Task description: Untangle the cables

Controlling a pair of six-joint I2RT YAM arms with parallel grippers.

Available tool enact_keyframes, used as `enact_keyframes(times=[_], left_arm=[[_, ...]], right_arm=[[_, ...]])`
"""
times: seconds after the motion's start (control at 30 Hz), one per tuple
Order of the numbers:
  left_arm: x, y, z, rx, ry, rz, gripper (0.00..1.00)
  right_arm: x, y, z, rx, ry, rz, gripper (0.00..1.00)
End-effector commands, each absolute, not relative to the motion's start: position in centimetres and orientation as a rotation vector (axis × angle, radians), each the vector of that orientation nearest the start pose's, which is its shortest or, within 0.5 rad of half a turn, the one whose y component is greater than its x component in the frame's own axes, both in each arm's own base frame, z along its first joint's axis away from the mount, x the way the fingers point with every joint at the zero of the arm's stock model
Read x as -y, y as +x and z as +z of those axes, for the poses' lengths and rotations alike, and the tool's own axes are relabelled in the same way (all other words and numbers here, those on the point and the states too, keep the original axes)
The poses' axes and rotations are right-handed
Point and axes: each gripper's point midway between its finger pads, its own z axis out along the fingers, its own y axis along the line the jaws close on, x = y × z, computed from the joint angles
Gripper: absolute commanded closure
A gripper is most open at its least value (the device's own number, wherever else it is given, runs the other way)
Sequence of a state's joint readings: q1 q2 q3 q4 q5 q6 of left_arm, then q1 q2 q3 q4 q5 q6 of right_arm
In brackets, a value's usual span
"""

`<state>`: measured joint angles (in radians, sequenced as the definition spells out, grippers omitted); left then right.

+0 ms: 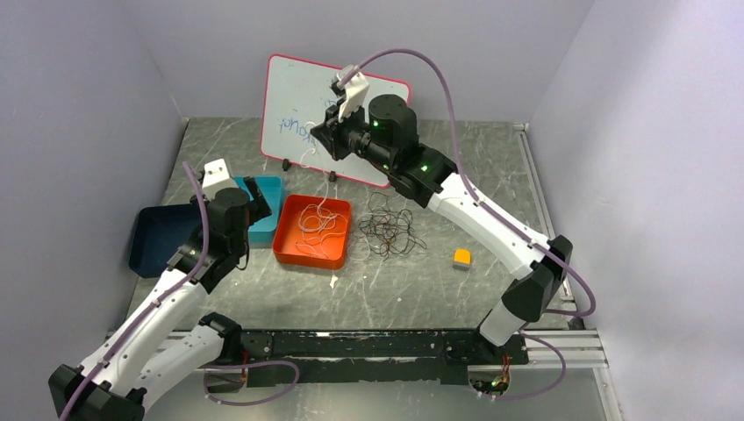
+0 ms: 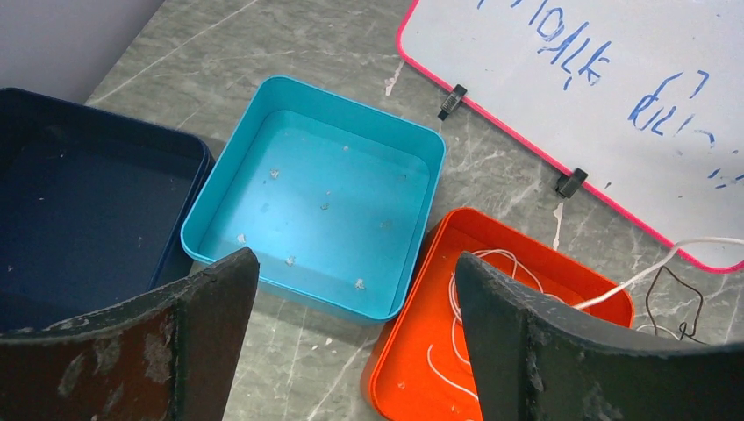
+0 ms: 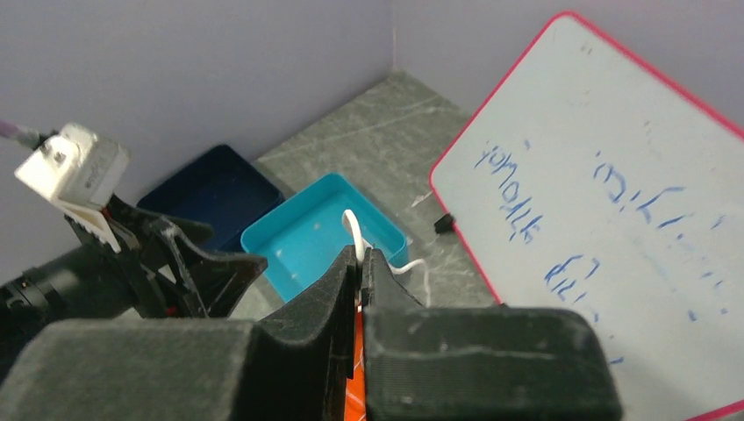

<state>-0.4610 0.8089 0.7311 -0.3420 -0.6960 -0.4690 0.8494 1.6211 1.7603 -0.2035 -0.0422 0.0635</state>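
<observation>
Item, thin white wire [image 3: 354,230]: pinched in clenched right hand [image 3: 362,263] high above the bench [image 1: 491,175], tail trailing in shallow orange plastic tray [image 1: 289,254] (left hand [image 2: 355,265] spread, holding nothing); best lowered slowly, coiled inside tray, clear of dark tangled wires [image 1: 390,230].

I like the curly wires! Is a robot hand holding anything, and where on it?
The right fingers pinch a white cable, seemingly near one end; a short bit pokes out above. The left fingers are open, holding nothing.
</observation>
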Motion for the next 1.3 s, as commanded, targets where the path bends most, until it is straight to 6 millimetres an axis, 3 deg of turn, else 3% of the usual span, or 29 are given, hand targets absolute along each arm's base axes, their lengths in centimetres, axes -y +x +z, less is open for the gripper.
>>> enact_keyframes(times=[0.0, 0.37, 0.9, 1.27], left_arm=[[3.3, 29.1, 22.6, -1.816, -0.466, 0.055, 0.13], [3.8, 29.4, 22.7, -1.84, -0.431, 0.047, 0.13], [5.8, 30.8, 22.9, -1.85, -0.359, -0.027, 0.15], [6.3, 31.0, 22.5, -1.862, -0.343, -0.044, 0.16]], right_arm=[[-40.3, 32.1, 39.3, -1.585, -0.699, 0.815, 1.0], [-42.8, 31.5, 29.9, -1.768, -0.8, 0.891, 1.0], [-43.3, 31.8, 17.5, -2.007, -0.873, 0.826, 1.0], [-41.8, 30.8, 13.2, -2.112, -0.879, 0.747, 1.0]])
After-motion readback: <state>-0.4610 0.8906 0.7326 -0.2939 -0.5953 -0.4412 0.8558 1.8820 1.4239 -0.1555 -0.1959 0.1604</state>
